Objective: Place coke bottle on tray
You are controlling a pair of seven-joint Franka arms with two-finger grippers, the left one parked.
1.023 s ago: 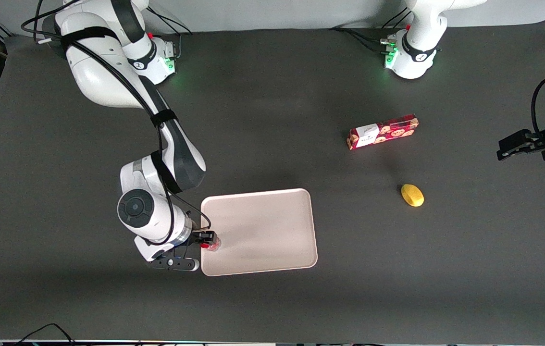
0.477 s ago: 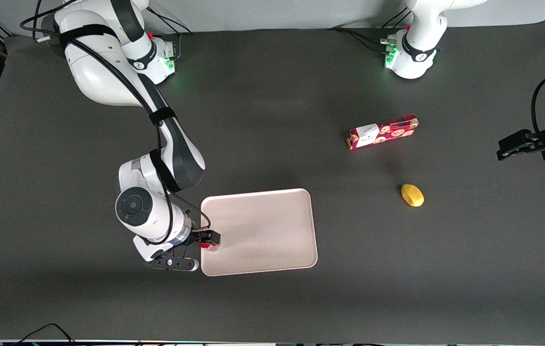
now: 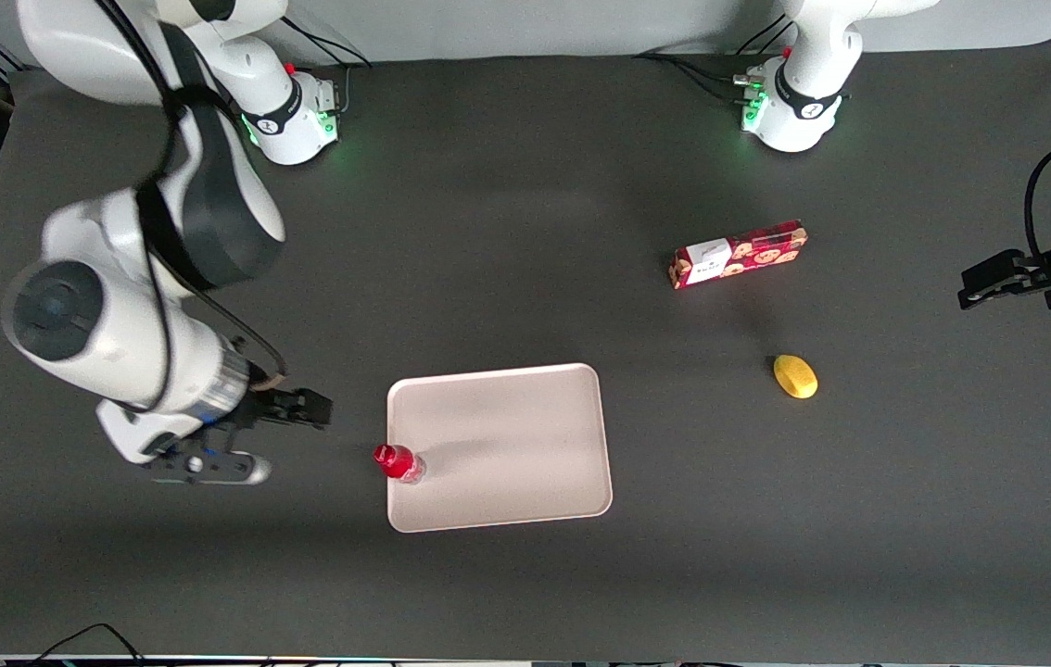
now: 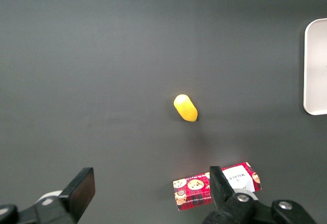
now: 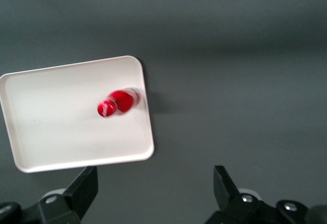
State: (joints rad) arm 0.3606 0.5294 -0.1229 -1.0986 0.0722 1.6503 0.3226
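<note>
While the coke bottle (image 3: 398,462) stands upright on the tray (image 3: 507,445) at its nine-o'clock edge, gripper (image 3: 317,409) hangs apart over bare table, jaws spread, empty. Only front and left wrist views show red box (image 3: 738,255) and yellow object (image 3: 795,376).

Upright red coke bottle (image 3: 398,462) on pinkish-beige tray (image 3: 516,445), beside its rim.

Dark grey matte tabletop (image 3: 507,232) under even light, pale wall strip (image 3: 535,23) along its edge.
</note>
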